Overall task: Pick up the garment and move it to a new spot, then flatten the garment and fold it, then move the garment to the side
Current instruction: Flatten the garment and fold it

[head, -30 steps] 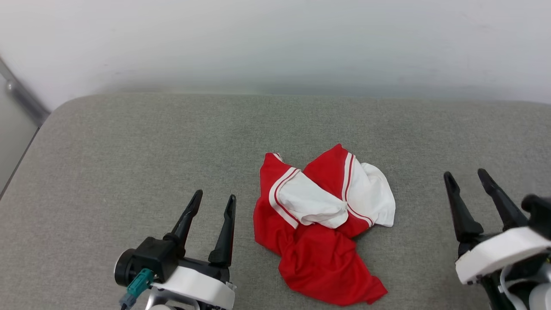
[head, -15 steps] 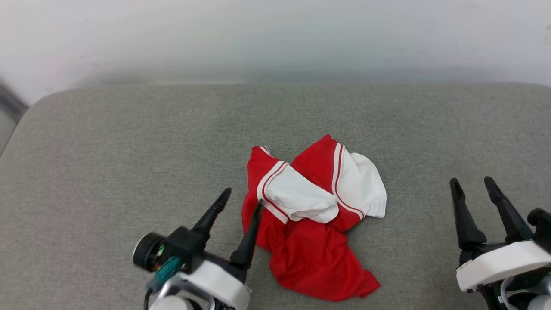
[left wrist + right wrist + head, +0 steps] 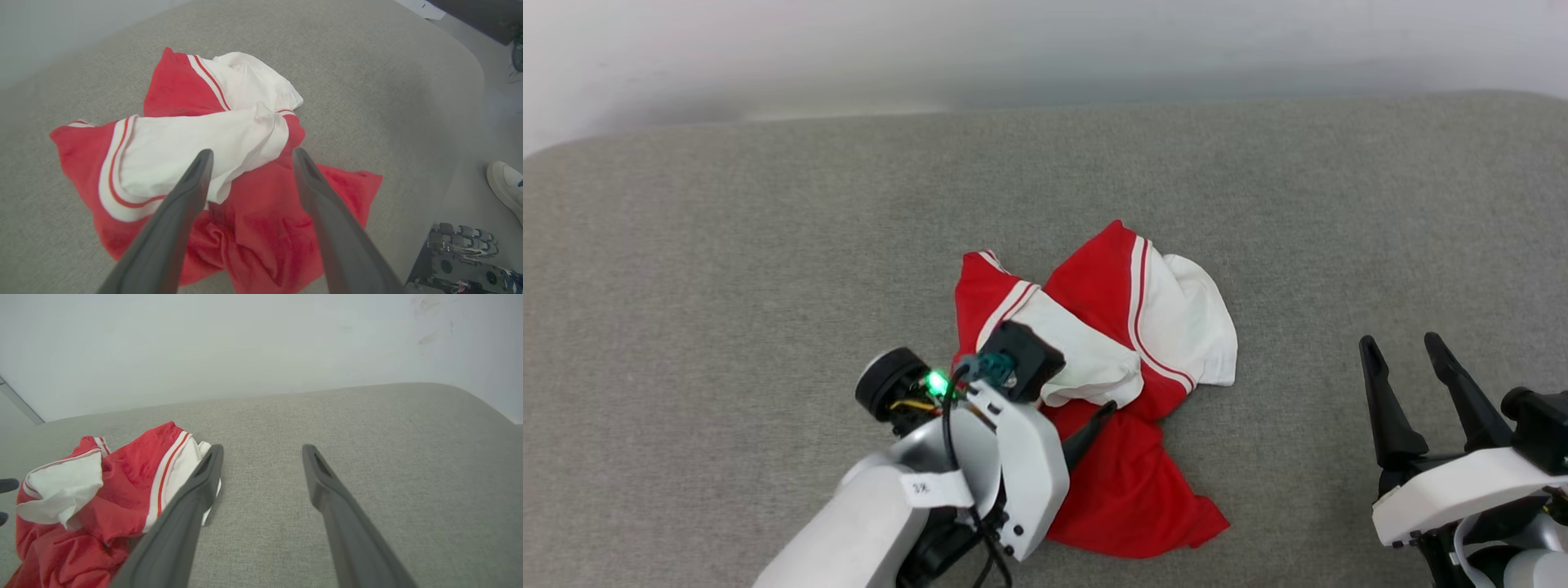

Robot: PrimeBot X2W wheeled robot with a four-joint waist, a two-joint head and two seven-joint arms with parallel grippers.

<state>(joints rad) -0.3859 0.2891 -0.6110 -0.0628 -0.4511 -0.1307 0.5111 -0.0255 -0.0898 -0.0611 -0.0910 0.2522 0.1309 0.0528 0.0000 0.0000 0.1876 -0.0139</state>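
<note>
Head view: garment (image 3: 1127,490) central on cushion (image 3: 727,286); left fingers (image 3: 175,220) apart over it, right fingers (image 3: 1388,408) apart aside.

Pale left forearm (image 3: 882,523) at lower centre; dark two-fingered left gripper (image 3: 251,152) spread wide. Right gripper (image 3: 1401,341) lower right, fingers apart, pointing up.

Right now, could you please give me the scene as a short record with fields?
surface: grey fabric cushion
item: garment, red and white, crumpled in a heap, not flattened
left arm: left gripper open, fingers aimed at the garment's middle, contact unclear
right arm: right gripper open, over bare cushion, apart from the garment
held: nothing
</note>
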